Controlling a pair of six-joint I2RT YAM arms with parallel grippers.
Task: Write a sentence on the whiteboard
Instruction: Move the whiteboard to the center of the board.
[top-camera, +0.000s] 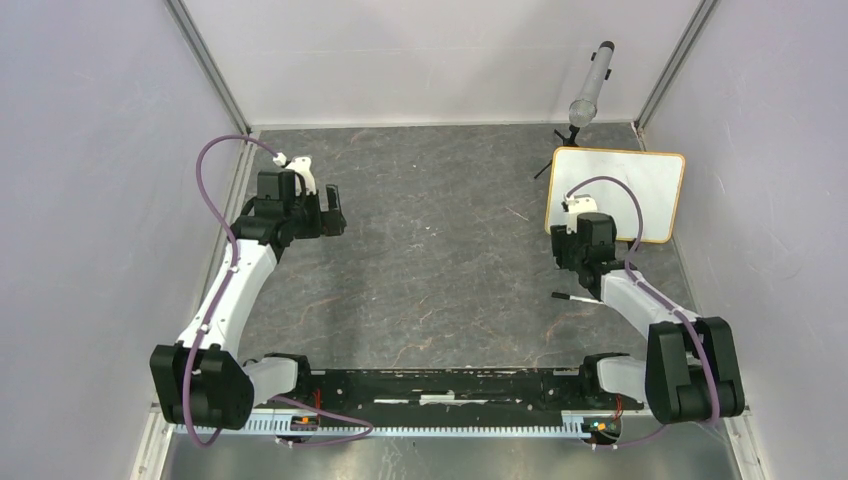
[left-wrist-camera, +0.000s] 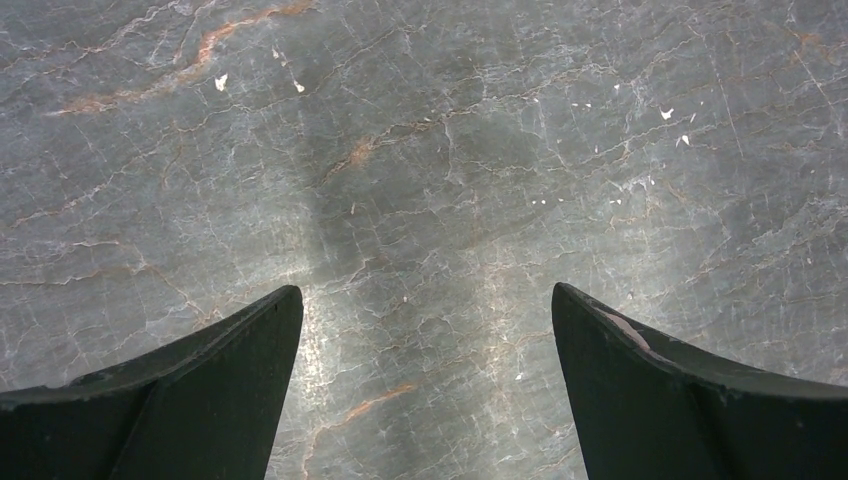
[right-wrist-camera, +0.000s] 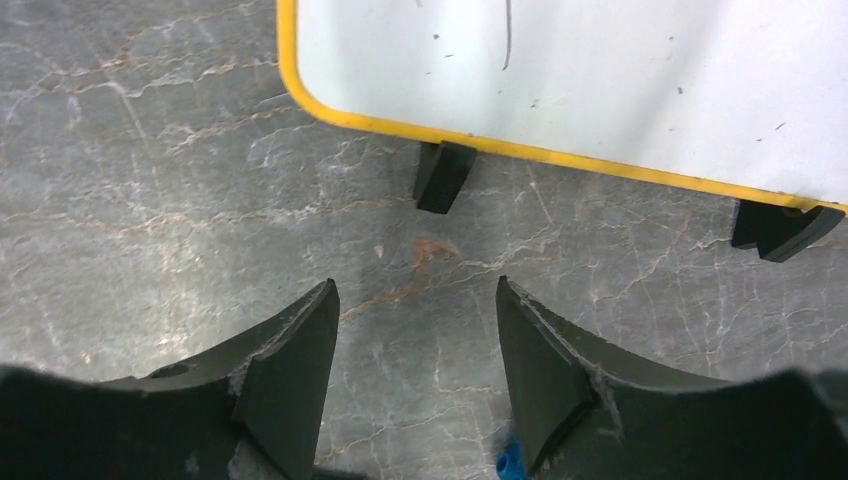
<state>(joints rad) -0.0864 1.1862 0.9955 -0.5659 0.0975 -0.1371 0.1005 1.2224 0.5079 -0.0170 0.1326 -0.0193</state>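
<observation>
**Hovering empty beside the whiteboard**

Shows the right end effector (right-wrist-camera: 414, 282) partly spread and gripping nothing, with only table (right-wrist-camera: 150, 200) between the fingertips. Catches a small blue bit (right-wrist-camera: 510, 462) low by one finger; can't tell what. Points down just short of the whiteboard (right-wrist-camera: 600, 80), near the long edge with the two black feet (right-wrist-camera: 440, 175), not touching.

Finds the whiteboard at the far right of the table, close to the right wall. Notes a yellow-orange frame, rounded corners, and one thin dark stroke (right-wrist-camera: 505, 40) plus a few specks on the white face. It's propped, not flat.

Spots a thin dark pen-like stick (top-camera: 577, 297) on the table just beside the right arm, nearer the end effector than the bases, held by nothing.

Shows the left end effector (left-wrist-camera: 424, 288) spread wide and empty over marbled table, on the left side, well apart from the whiteboard.

Notes a grey tube (top-camera: 590, 85) on a small black tripod (top-camera: 567, 138) at the far wall, just behind the whiteboard. Sees purple cable (top-camera: 215, 200) looping along each arm.
</observation>
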